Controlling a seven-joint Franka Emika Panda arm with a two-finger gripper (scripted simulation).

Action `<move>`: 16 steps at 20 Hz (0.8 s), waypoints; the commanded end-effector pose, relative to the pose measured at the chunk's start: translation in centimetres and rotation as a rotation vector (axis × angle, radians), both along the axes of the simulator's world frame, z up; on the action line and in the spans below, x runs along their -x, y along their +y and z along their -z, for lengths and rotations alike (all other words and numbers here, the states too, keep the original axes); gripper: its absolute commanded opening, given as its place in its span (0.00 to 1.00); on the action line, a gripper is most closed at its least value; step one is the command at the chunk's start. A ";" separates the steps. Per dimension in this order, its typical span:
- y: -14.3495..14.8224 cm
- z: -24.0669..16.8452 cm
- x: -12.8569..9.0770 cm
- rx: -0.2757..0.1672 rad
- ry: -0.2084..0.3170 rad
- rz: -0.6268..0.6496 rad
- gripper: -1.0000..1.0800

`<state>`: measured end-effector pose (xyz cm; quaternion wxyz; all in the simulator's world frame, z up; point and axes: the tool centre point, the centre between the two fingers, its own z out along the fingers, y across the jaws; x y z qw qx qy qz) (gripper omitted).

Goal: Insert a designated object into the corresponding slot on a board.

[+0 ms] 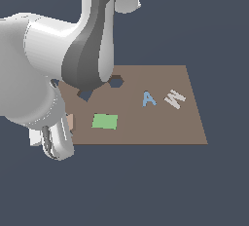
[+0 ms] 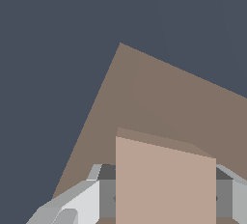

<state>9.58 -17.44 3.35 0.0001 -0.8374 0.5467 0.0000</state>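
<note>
Tan tile (image 2: 164, 184) sat clamped between my gripper (image 2: 164, 199) fingers, so I judged rotating it to match the diamond slot (image 1: 85, 94) before lowering mattered most.

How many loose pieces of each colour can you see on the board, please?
Tan: 1, tan tile, between the gripper fingers
Green: 1, green rectangle
Blue: 1, letter A
Whitish: 1, letter W
Total: 4
</note>
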 end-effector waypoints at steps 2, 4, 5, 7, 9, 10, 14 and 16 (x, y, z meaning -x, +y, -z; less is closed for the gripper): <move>0.0 0.1 0.1 0.000 0.001 -0.003 0.00; 0.1 0.0 0.2 0.000 0.001 -0.012 0.00; 0.2 0.0 0.2 0.000 0.001 -0.018 0.00; 0.4 0.0 0.5 0.000 0.001 -0.036 0.00; 0.6 0.0 0.8 0.000 0.001 -0.059 0.00; 0.8 0.0 0.9 0.000 0.001 -0.073 0.00; 1.4 -0.1 1.9 0.000 0.001 -0.145 0.00; 1.8 -0.1 2.5 0.000 0.001 -0.190 0.00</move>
